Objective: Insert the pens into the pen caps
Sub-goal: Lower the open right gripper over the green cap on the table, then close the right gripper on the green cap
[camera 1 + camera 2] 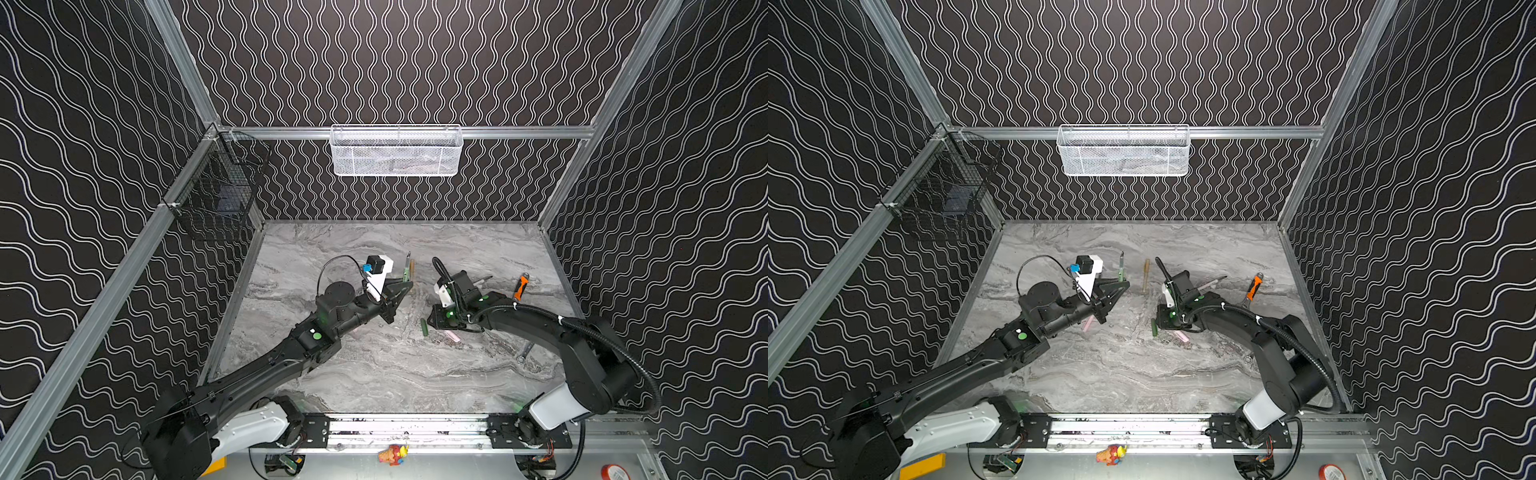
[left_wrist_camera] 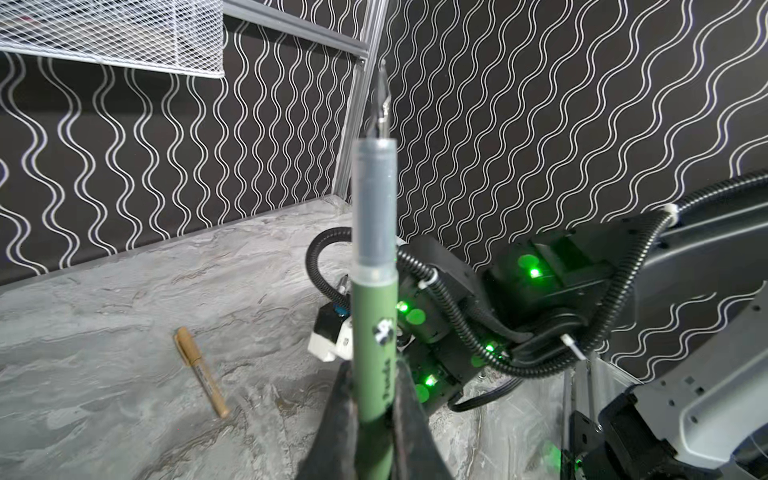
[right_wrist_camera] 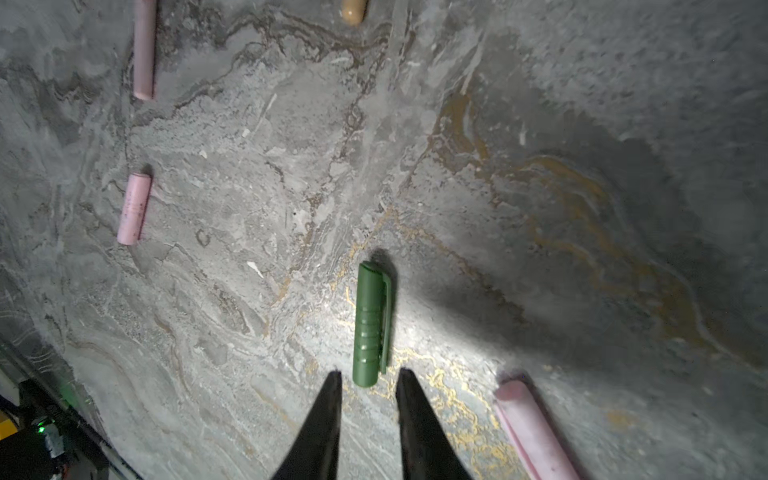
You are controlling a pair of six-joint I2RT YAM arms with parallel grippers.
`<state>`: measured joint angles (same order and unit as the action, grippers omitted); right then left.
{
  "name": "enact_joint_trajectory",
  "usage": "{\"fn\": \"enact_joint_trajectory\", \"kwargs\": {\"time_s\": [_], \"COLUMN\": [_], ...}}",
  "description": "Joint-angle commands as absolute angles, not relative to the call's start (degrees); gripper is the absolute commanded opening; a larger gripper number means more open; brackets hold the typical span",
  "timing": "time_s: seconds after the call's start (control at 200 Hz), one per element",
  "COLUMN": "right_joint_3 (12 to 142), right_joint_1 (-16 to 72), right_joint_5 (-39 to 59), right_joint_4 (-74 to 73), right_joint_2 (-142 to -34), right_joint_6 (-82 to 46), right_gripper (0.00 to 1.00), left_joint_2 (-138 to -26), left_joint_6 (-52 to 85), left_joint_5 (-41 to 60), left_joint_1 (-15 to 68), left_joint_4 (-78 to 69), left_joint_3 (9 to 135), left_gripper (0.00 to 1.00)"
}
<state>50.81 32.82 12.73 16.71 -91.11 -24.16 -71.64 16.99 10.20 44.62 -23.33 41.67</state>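
Left tool [image 2: 374,370] clamped on green pen [image 2: 374,316] lower barrel, tip clear; right tool [image 3: 368,374] narrowly parted, still above and short of green cap [image 3: 370,320] at desk [image 3: 249,166] middle; cap likely light, stiff, slick, rolls; grip ribbed middle, mouth free

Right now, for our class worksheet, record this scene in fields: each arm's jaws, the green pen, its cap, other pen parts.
Left jaws: shut on the dark green plastic stick pen, tip bare
Right jaws: open, still above and short of the dark green ribbed plastic cap
Green cap: lying flat on the grey marble table
Also on table: tan-gold stick pen; short pale pink tube cap
Stage: green pen not yet capped
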Motion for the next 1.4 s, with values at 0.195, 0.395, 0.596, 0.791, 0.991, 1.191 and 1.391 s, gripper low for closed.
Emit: {"fn": "enact_joint_trajectory", "kwargs": {"time_s": [0.195,0.395,0.596,0.791,0.991,1.191,1.391], "right_joint_3": [49.8,49.7,49.4,50.0,51.1,52.9,53.7], "right_joint_1": [32.8,33.0,33.4,33.3,34.0,35.4,36.6], "right_joint_5": [13.0,11.8,13.4,13.3,11.0,8.8,7.5], "right_joint_4": [11.6,12.0,10.1,10.0,11.3,12.7,13.4], "right_joint_2": [-93.0,-95.1,-96.3,-97.4,-99.1,-100.3,-99.8], "right_joint_6": [-24.4,-24.2,-25.3,-25.6,-25.7,-25.9,-26.0], "right_gripper": [0.25,0.25,0.29,0.29,0.26,0.21,0.21], "left_joint_2": [-72.8,-73.2,-73.6,-74.0,-73.8,-73.7,-73.8], "left_joint_6": [17.5,17.7,17.6,17.8,17.7,17.5,17.6], "left_joint_5": [13.8,14.6,14.7,15.1,15.1,14.9,14.9], "left_joint_1": [44.4,44.5,44.5,44.5,44.5,44.5,44.4], "left_joint_4": [-25.3,-25.6,-25.7,-25.7,-25.5,-25.2,-24.9], "left_joint_3": [42.8,43.1,43.2,43.3,43.4,43.6,43.7], "left_gripper": [0.00,0.00,0.00,0.00,0.00,0.00,0.00]}}
